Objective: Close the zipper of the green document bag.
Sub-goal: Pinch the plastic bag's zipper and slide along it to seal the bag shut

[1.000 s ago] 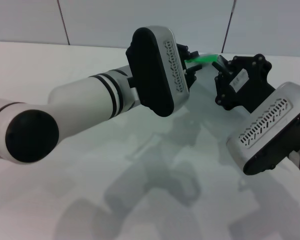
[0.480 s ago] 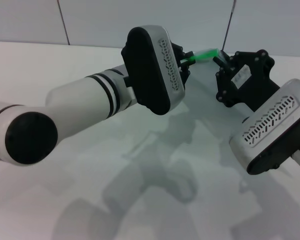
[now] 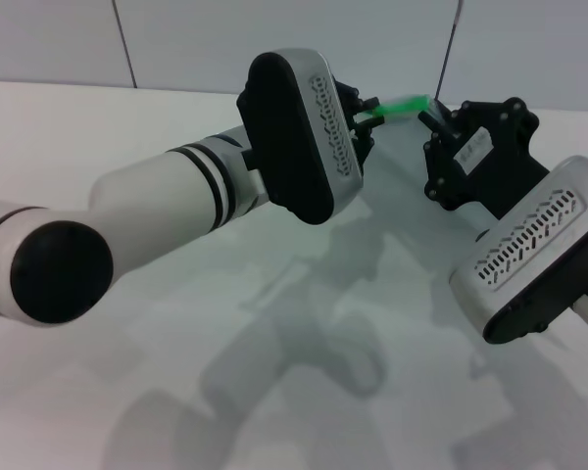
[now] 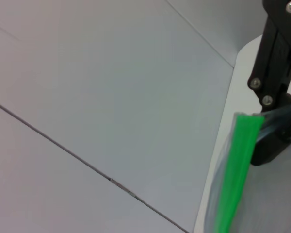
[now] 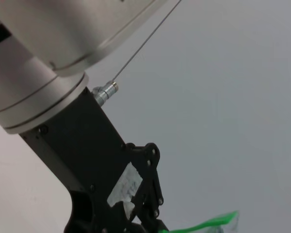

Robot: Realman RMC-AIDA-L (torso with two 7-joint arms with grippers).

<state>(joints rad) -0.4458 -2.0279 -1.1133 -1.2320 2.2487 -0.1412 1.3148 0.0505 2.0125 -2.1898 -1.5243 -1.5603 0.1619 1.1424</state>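
Nearest, the white bench fills the lower frame. Toward upper centre, the left gripper and right gripper flank the thin bright green zipper of the translucent document bag, lifted. Both pairs of jaws are nearly closed.

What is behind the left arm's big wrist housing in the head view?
The left gripper is there, mostly covered. The zipper stretches from it towards the right gripper. The green document bag shows only in part, so its contents cannot be seen.
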